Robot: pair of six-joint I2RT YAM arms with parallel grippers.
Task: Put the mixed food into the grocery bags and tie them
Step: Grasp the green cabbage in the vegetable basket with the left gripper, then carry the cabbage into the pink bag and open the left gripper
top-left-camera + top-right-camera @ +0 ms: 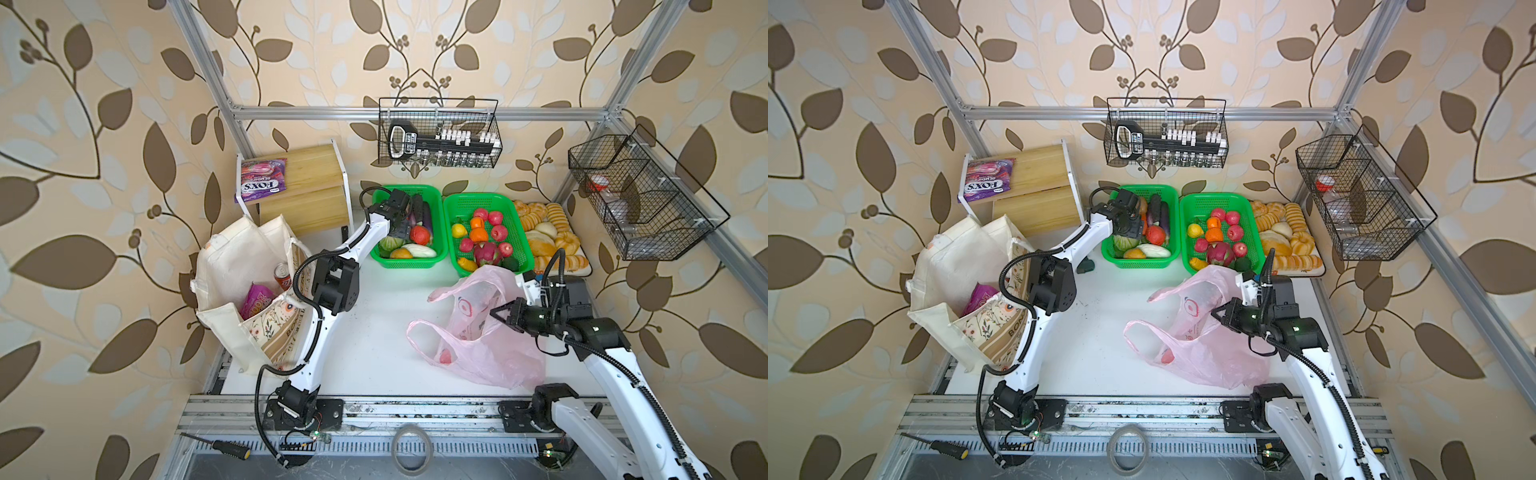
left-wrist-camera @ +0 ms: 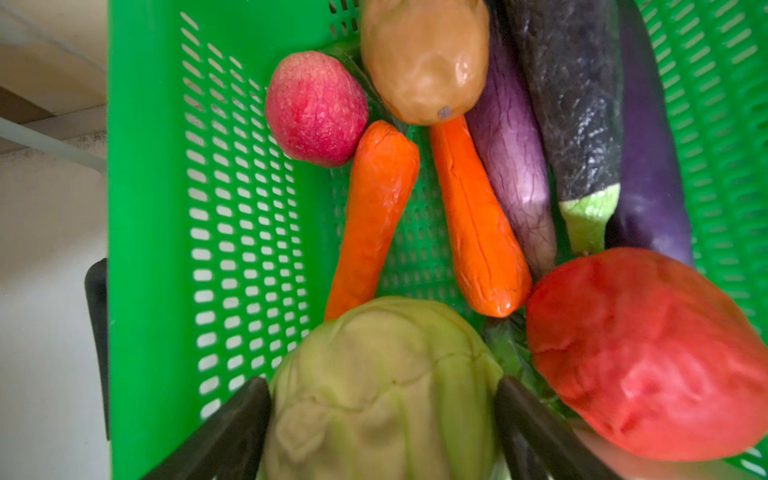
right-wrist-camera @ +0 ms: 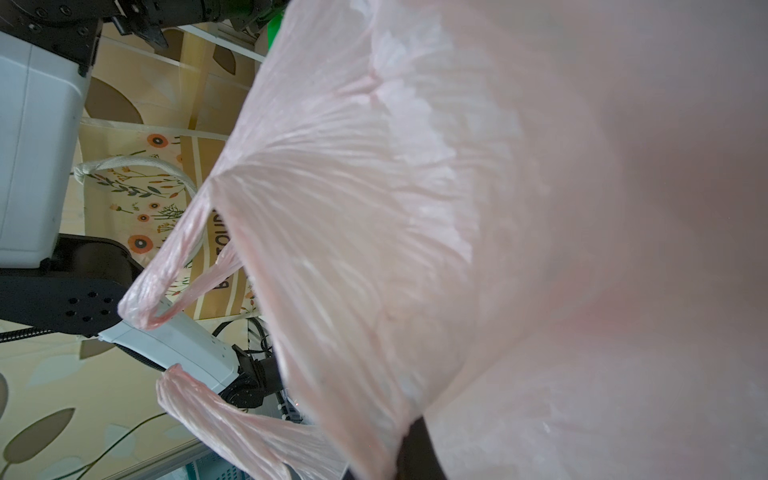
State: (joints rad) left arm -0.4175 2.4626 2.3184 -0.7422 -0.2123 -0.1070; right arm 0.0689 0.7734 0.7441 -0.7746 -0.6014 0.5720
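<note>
My left gripper [image 2: 382, 386] reaches into the left green basket [image 1: 440, 195]. Its fingers [image 2: 249, 407] are on both sides of the pale green cabbage [image 2: 382, 374], which still rests in the basket. Beside the cabbage lie a red vegetable [image 2: 644, 353] and a brown potato [image 2: 424, 62]. The cream floral tote [image 1: 232, 266] stands open at the left with a red drink can [image 1: 282, 276] and a purple packet [image 1: 253, 299] inside. My right gripper [image 1: 494, 312] is shut on the rim of the pink plastic bag [image 1: 478, 345], which holds something red [image 1: 445, 356].
In the left basket also lie carrots [image 2: 382, 199] and aubergines [image 2: 573, 104]. A second green basket [image 1: 488, 199] holds fruit, with a bread tray [image 1: 548, 237] beside it. A wooden shelf [image 1: 307, 174] carries a purple-pink FOX'S packet [image 1: 262, 180]. Wire baskets [image 1: 440, 133] hang on the frame.
</note>
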